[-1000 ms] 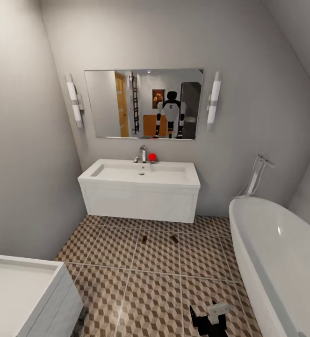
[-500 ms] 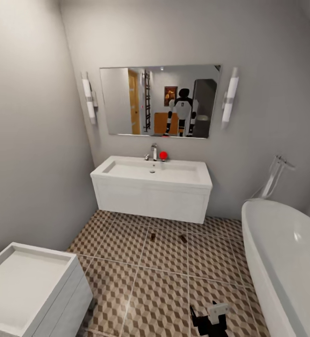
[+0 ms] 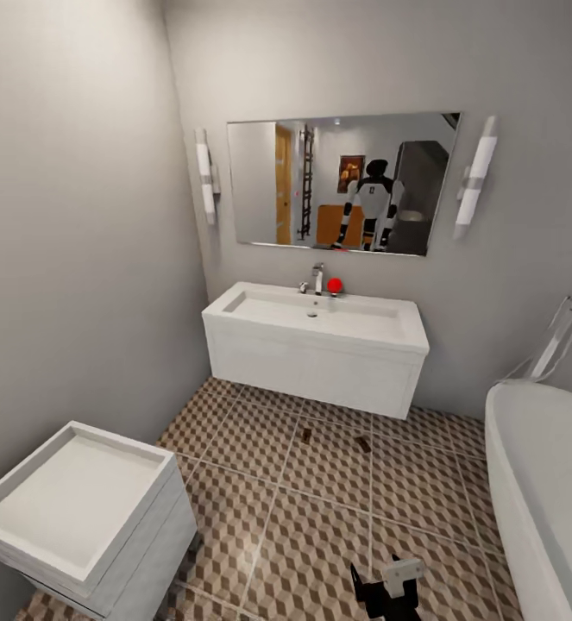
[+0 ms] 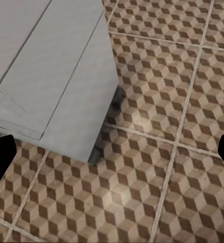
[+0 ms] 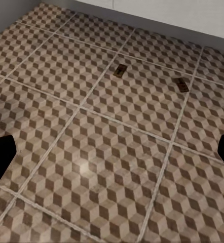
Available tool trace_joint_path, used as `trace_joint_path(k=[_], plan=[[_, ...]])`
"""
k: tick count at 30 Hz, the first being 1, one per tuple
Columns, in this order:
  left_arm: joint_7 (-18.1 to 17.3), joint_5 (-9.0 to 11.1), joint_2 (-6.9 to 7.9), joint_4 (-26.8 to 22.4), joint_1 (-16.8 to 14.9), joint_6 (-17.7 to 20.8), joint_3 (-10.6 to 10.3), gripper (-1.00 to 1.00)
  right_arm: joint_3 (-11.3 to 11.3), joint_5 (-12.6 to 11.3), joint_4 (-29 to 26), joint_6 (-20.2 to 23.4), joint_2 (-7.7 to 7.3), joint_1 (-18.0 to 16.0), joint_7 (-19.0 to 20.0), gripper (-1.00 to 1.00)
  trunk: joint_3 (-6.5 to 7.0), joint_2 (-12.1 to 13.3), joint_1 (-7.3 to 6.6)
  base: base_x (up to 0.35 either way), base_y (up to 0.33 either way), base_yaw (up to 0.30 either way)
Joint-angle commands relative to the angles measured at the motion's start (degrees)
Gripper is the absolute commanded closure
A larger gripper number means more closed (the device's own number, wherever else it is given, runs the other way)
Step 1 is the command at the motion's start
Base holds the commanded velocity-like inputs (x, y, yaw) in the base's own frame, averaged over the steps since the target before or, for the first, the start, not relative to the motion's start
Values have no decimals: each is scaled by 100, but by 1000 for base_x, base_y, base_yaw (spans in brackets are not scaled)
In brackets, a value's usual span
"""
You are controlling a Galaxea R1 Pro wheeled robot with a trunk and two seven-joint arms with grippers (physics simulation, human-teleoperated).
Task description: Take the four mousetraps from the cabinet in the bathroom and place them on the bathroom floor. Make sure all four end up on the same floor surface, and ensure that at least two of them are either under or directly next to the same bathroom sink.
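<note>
Two mousetraps (image 3: 305,435) (image 3: 363,445) lie just before the bathroom sink (image 3: 320,315), satisfying adjacency; both my grippers (image 4: 112,152) (image 5: 112,152) spread, empty

Mirror (image 3: 342,184), bathtub (image 3: 540,483), cabinet (image 3: 78,509).

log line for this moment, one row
mousetraps: one, another on bathroom floor by bathroom sink | left gripper: open | right gripper: open

Head camera faces the sink (image 3: 316,317) from afar; wrist cameras look down, sharing its tiled floor (image 3: 320,535).
</note>
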Motion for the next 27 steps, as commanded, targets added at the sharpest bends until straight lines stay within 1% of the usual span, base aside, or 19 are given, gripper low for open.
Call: trace_joint_path(k=[1,27], plan=[[0,54,-3,23,-12,-33,-50,-100,35,-12,4,-17,-2,-5,-5,-100,-16,-13,4,0,0,271],[0,54,-3,23,-12,-33,-49,-100,35,-12,5,-18,-3,-5,-5,-100,-99,-13,4,0,0,273]])
